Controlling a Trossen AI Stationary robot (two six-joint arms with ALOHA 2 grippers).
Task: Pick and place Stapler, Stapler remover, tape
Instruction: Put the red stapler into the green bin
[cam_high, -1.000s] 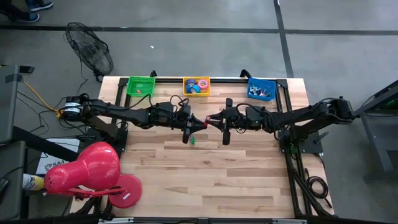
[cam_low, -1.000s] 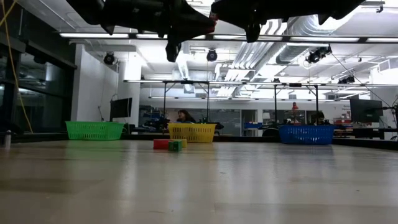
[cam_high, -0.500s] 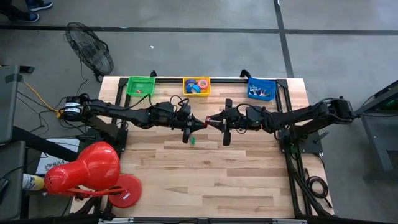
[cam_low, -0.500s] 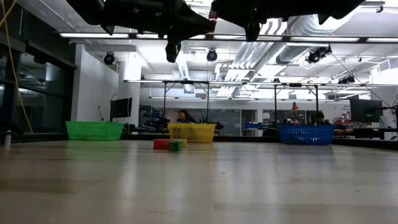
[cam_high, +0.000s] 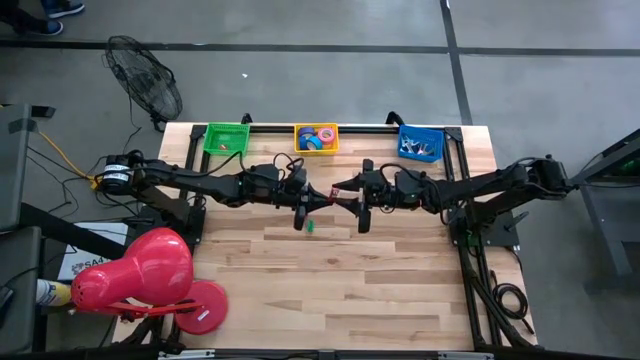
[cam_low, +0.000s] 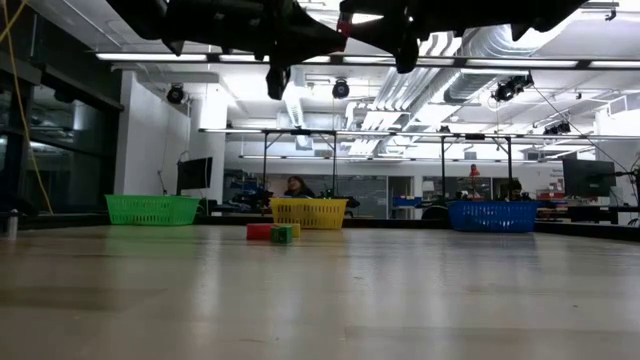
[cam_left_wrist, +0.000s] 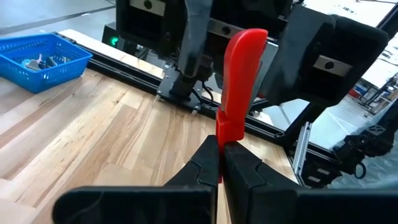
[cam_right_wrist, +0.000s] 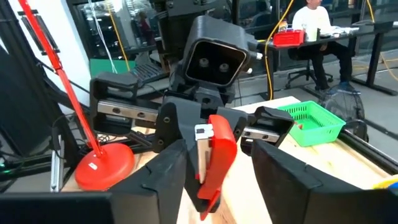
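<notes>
Since a second ago, the right gripper (cam_high: 347, 196) has spread its fingers apart, while the left gripper (cam_left_wrist: 219, 163) has closed fully onto the red stapler (cam_left_wrist: 241, 84); both arms otherwise sit where they were, meeting nose to nose above the middle of the wooden table (cam_high: 330, 290). From the left wrist view, the left fingers (cam_left_wrist: 200, 165) are pinched tight on the lower end of the stapler, which stands upright between them. From the right wrist view, the right fingers (cam_right_wrist: 165, 171) stand open on either side of the stapler's other end, and whether they touch it cannot be told. On the table just nearer than the two grippers lies a small green piece (cam_high: 309, 226); the low view also shows a small red piece (cam_low: 259, 231) beside it. Farther back, three baskets line the far edge: a green basket (cam_high: 226, 137) on the left, a yellow basket (cam_high: 316, 138) in the middle holding the tape (cam_high: 318, 137) rolls, and a blue basket (cam_high: 421, 143) on the right with pale items inside, too small to tell. Beyond the table, a person (cam_right_wrist: 314, 25) sits at a desk.
</notes>
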